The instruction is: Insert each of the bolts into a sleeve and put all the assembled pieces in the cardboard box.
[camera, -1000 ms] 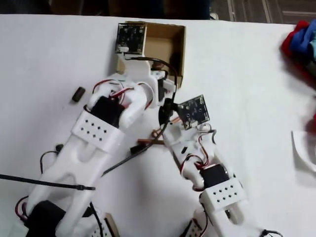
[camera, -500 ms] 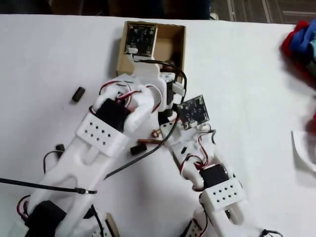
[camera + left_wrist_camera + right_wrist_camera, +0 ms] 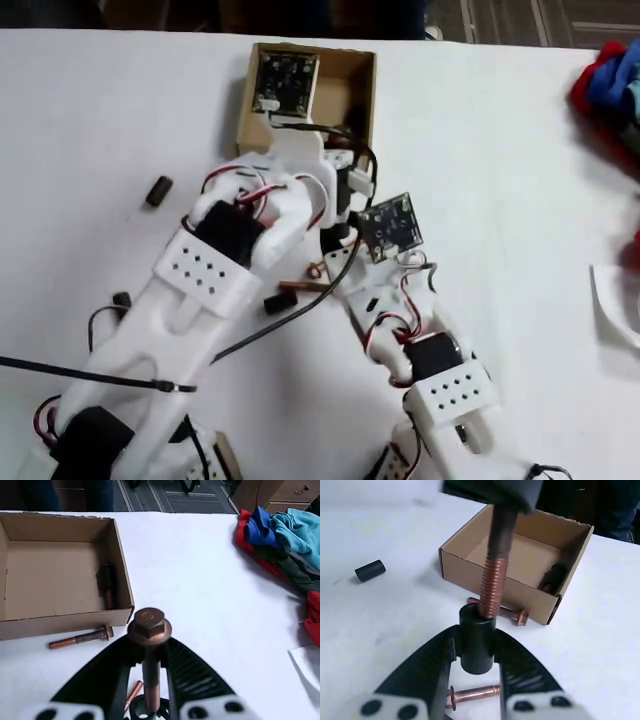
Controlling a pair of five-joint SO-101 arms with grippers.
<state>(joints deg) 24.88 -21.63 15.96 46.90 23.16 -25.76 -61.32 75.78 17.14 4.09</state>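
My left gripper (image 3: 149, 647) is shut on a copper bolt (image 3: 149, 626) and holds it upright, head up. My right gripper (image 3: 476, 652) is shut on a black sleeve (image 3: 476, 641), standing upright just in front of the cardboard box (image 3: 492, 576). The bolt's threaded tip (image 3: 491, 592) is over the rim of the sleeve's top opening. In the high view the two grippers meet (image 3: 337, 228) below the box (image 3: 366, 95). One assembled piece (image 3: 106, 584) lies inside the box. A loose bolt (image 3: 80, 639) lies against the box's outer wall, another (image 3: 472, 695) on the table under my right gripper.
A loose black sleeve (image 3: 158, 190) lies on the table to the left, with a smaller dark piece (image 3: 122, 299) nearer the front. Coloured cloth (image 3: 610, 75) is piled at the right edge, above a white object (image 3: 615, 310). Cables hang across the left arm.
The left arm has swung right, carrying the bolt over the sleeve held by the right gripper. In the last half second almost nothing moved. The right arm stayed put.
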